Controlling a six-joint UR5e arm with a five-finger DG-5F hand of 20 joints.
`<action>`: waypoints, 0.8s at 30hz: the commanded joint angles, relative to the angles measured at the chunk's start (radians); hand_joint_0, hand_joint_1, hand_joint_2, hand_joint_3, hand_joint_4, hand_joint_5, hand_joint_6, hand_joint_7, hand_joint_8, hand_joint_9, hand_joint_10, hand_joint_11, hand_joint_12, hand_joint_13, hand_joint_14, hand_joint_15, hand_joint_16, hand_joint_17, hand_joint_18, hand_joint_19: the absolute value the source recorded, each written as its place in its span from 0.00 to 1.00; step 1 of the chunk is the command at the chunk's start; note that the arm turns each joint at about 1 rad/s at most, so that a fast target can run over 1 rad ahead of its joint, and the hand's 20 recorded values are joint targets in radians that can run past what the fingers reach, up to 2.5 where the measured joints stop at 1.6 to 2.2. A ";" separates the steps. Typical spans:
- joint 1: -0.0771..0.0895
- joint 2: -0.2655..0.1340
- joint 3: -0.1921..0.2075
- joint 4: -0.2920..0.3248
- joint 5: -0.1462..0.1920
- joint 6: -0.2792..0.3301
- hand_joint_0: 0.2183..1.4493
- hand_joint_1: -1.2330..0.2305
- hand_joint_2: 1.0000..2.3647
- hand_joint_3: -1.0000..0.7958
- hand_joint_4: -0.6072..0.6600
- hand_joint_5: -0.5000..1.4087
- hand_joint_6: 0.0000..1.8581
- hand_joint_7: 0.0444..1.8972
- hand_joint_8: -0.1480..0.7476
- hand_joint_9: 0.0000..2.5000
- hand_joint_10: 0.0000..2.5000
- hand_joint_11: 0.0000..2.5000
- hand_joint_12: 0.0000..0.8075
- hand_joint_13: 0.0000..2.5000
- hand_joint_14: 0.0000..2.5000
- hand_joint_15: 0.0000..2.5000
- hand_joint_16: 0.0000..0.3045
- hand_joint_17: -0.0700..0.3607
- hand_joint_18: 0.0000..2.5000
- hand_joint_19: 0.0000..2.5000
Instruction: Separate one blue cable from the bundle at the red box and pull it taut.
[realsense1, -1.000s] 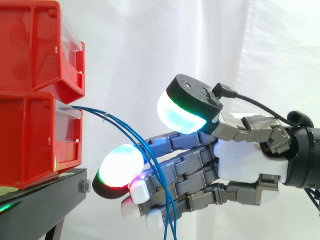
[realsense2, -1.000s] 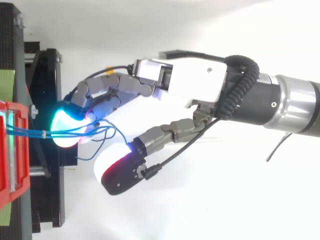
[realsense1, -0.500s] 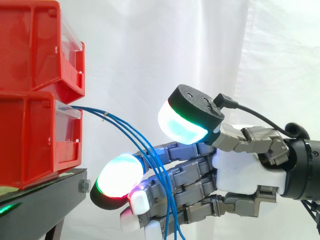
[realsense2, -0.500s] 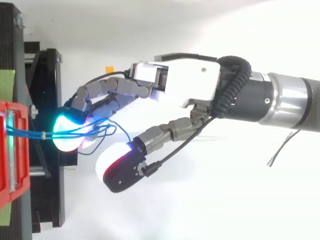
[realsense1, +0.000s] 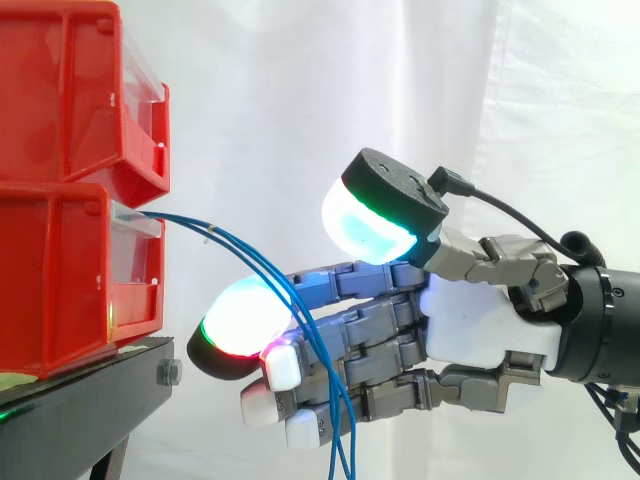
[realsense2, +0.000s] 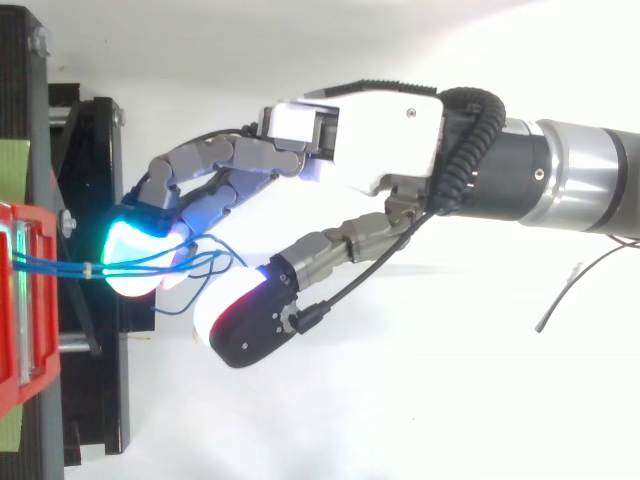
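A bundle of thin blue cables (realsense1: 250, 258) comes out of the lower red bin (realsense1: 60, 270), arcs down to the right and hangs slack in front of my hand's fingers (realsense1: 350, 330). From above, the blue cables (realsense2: 130, 265) run from the red bin (realsense2: 25, 300) to loops beside the glowing fingertips (realsense2: 135, 250). My hand (realsense1: 480, 325) reaches in from the right with its fingers stretched toward the bin and its thumb (realsense1: 385, 205) raised well clear above them. The cables lie against the fingers, and nothing is pinched.
A second red bin (realsense1: 70, 90) sits stacked on the lower one, both on a black stand (realsense1: 80, 395) at the left. A white curtain hangs behind. The arm (realsense2: 570, 180) fills the right side.
The hand dipped slightly half a second ago and has risen back. It has also edged a little toward the bin. The cables still hang slack across the fingers.
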 joint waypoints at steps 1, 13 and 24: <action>-0.007 0.001 0.010 0.003 -0.012 0.021 0.31 0.42 0.01 0.34 0.65 0.17 0.27 0.52 0.48 0.29 0.01 0.27 0.41 0.26 0.01 0.19 0.15 0.40 0.21 0.22; -0.009 0.001 0.024 0.003 -0.022 0.028 0.31 0.42 0.01 0.35 0.63 0.17 0.27 0.56 0.49 0.29 0.01 0.28 0.41 0.27 0.01 0.19 0.15 0.40 0.21 0.22; -0.009 0.001 0.028 0.003 -0.026 0.036 0.32 0.42 0.01 0.38 0.59 0.18 0.27 0.63 0.49 0.30 0.01 0.29 0.41 0.27 0.01 0.19 0.15 0.40 0.22 0.22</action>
